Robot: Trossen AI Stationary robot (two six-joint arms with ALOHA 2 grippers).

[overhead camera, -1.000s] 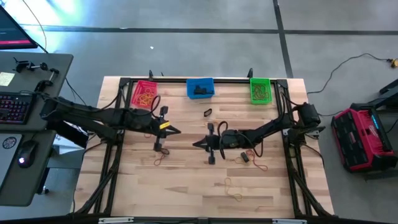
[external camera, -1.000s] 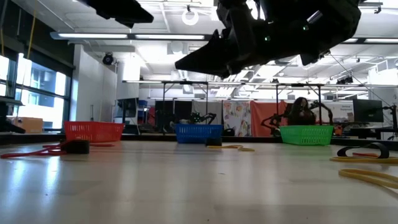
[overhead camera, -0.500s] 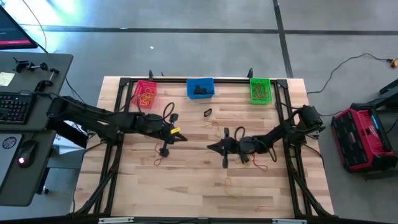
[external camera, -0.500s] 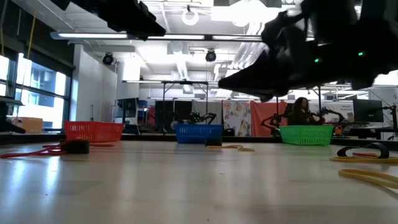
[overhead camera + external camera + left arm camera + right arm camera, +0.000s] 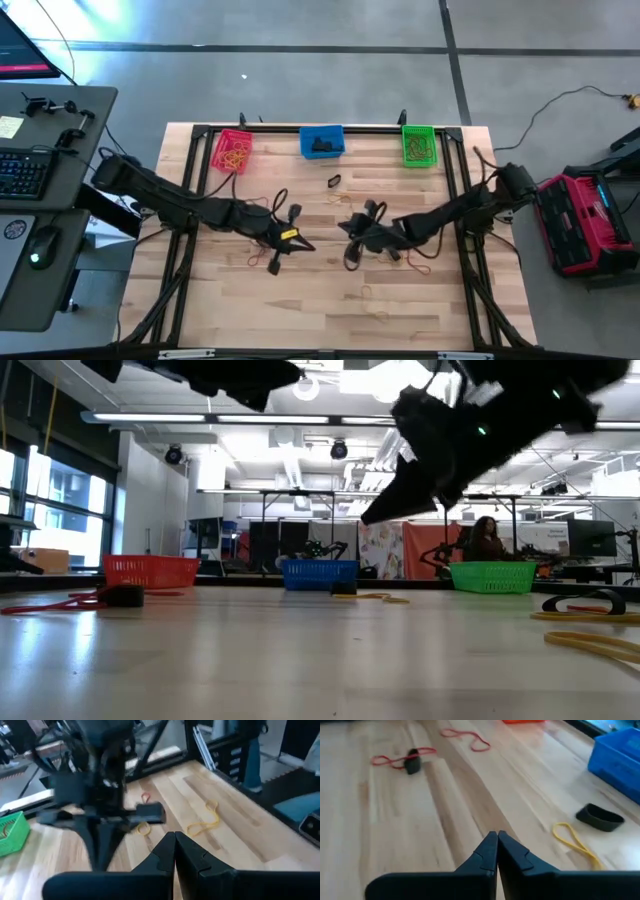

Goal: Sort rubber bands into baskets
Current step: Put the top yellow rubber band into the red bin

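Three baskets stand in a row at the far edge: red-pink (image 5: 232, 150), blue (image 5: 322, 141) and green (image 5: 419, 144). Loose rubber bands lie on the wood: a black one (image 5: 333, 181), a red one (image 5: 258, 255), yellow ones (image 5: 375, 295), and a red one beside a black one (image 5: 400, 256). My left gripper (image 5: 308, 246) hovers shut over the table's middle, holding nothing. My right gripper (image 5: 343, 225) faces it, shut and empty, above the table (image 5: 368, 518). The right wrist view shows a black band (image 5: 600, 817) and a yellow band (image 5: 574, 839) ahead of the shut fingertips (image 5: 496, 834).
The black frame rails (image 5: 190, 190) run along the table's left and right sides. The two grippers' tips stand close to each other at mid-table. Bare wood lies toward the near edge (image 5: 300, 320). In the left wrist view a yellow band (image 5: 205, 822) lies beyond the shut fingertips (image 5: 175, 836).
My left gripper has gone toward the table's near edge and right, sinking a little. My right gripper has drawn back toward the right edge, rolled about its axis and tipped its tip downward. Both have stayed shut. No band has moved.
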